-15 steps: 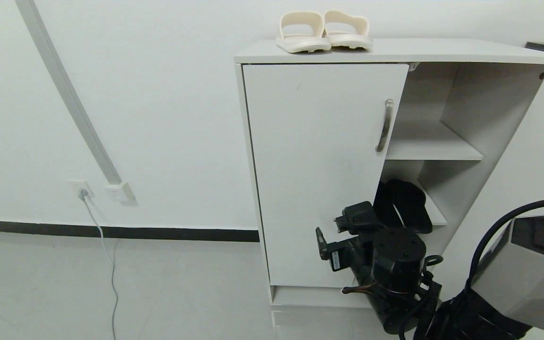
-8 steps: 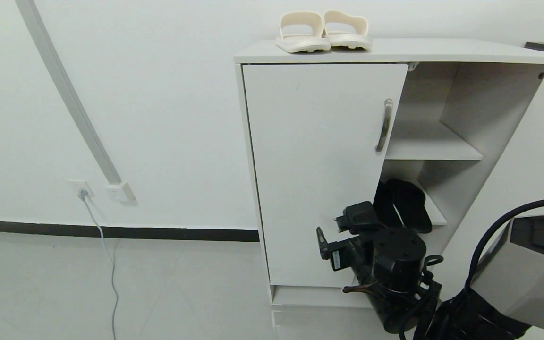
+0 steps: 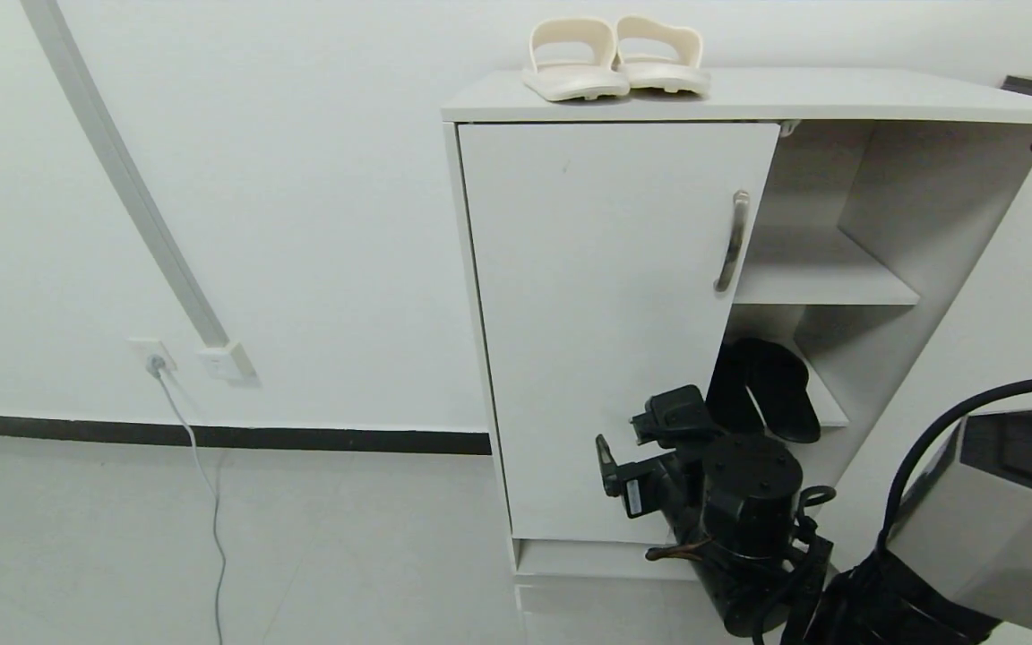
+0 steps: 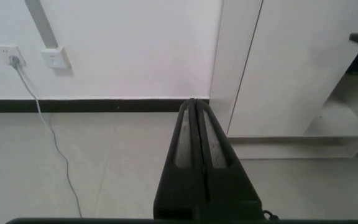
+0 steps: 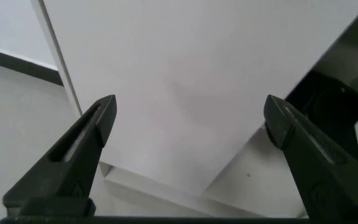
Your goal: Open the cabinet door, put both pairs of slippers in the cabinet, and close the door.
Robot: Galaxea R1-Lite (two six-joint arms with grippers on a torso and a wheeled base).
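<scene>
Cabinet: a white cabinet (image 3: 838,90) stands against a white wall, and its right half is open to view.
Left door: the left door (image 3: 606,322) is shut, with a metal handle (image 3: 731,240) at its inner edge.
Right door: the right door (image 3: 1018,296) is swung wide open at the head view's right edge.
Lower shelf: the lower shelf (image 3: 831,410) holds the black slippers (image 3: 762,390), pressed close together, just past the left door's edge.
Upper shelf: the upper shelf (image 3: 821,279) is a white board above the black slippers.
Cabinet top: the beige slippers (image 3: 614,58) sit side by side near its left end.
Right gripper: the right gripper (image 3: 632,443) is low in front of the left door, near the black slippers but apart from them, with its fingers spread wide.
Left gripper: the left gripper (image 4: 194,109) has its fingers pressed together and points toward the wall by the cabinet's foot, well apart from both pairs.
Wall: a socket (image 3: 150,356) is left of the cabinet, and its cable (image 3: 202,475) trails down to the floor.
</scene>
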